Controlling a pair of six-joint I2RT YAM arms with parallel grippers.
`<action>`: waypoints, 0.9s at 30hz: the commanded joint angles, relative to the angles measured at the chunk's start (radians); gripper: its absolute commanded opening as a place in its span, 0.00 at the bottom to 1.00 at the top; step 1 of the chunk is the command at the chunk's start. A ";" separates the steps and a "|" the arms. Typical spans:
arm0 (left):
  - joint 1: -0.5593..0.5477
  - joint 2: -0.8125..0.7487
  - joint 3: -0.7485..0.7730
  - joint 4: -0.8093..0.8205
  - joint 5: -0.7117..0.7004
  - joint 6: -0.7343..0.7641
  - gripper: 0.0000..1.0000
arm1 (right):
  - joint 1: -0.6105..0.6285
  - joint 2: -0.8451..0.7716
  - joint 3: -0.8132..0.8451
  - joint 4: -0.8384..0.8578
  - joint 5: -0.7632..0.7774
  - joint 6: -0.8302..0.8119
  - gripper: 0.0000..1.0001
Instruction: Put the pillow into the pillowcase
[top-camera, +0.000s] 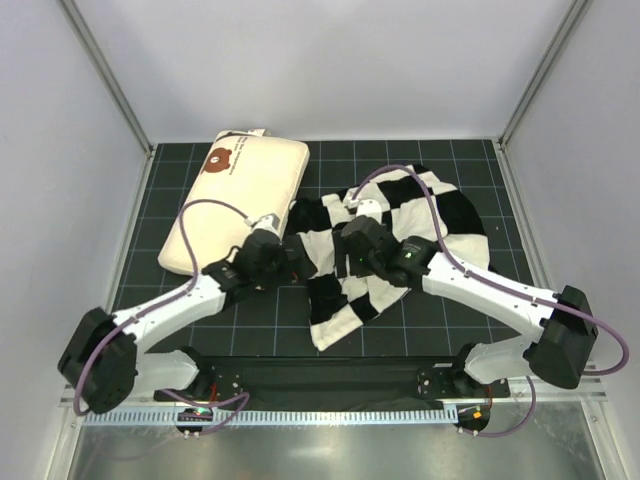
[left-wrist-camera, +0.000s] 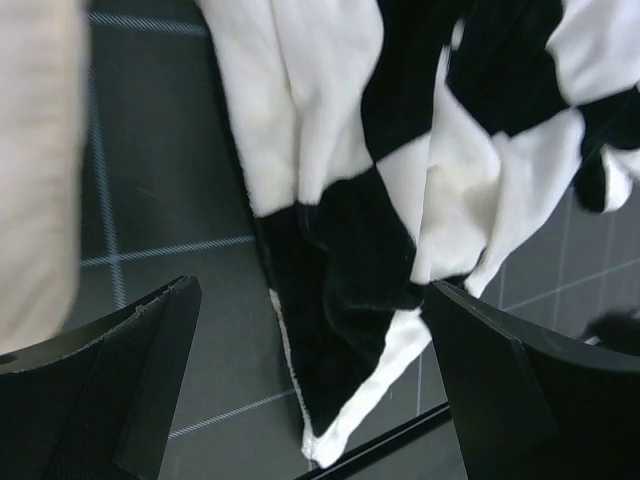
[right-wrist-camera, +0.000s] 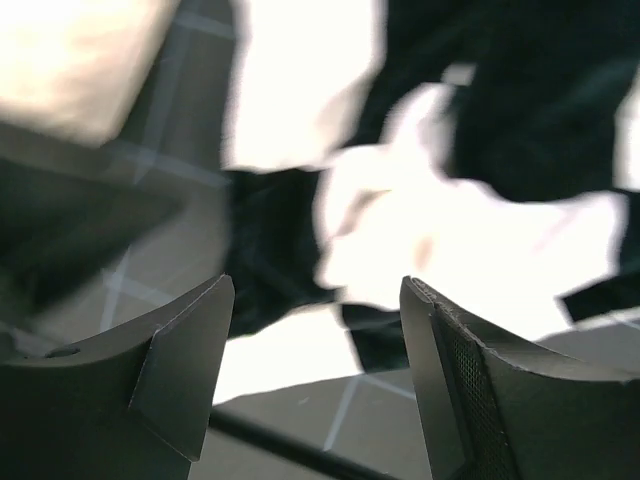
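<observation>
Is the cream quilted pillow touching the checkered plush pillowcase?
Cannot tell: left wrist view shows bare mat between pillow and pillowcase, but overhead the left arm hides their nearest edges.

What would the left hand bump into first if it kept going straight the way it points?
Most likely the pillowcase: it lies bunched straight ahead of the open left hand. The pillow sits off to the side. Depth is unclear.

Black gridded mat (top-camera: 420, 340), pale walls (top-camera: 340, 60)
</observation>
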 joint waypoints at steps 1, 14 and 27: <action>-0.076 0.103 0.093 -0.038 -0.058 0.000 1.00 | -0.083 -0.021 -0.043 -0.059 0.038 0.037 0.74; -0.130 0.468 0.199 0.013 0.036 -0.091 0.66 | -0.477 -0.140 -0.247 0.041 -0.058 0.085 0.77; 0.299 0.320 0.043 0.002 0.137 -0.023 0.00 | -0.687 -0.153 -0.339 0.093 -0.062 0.151 0.78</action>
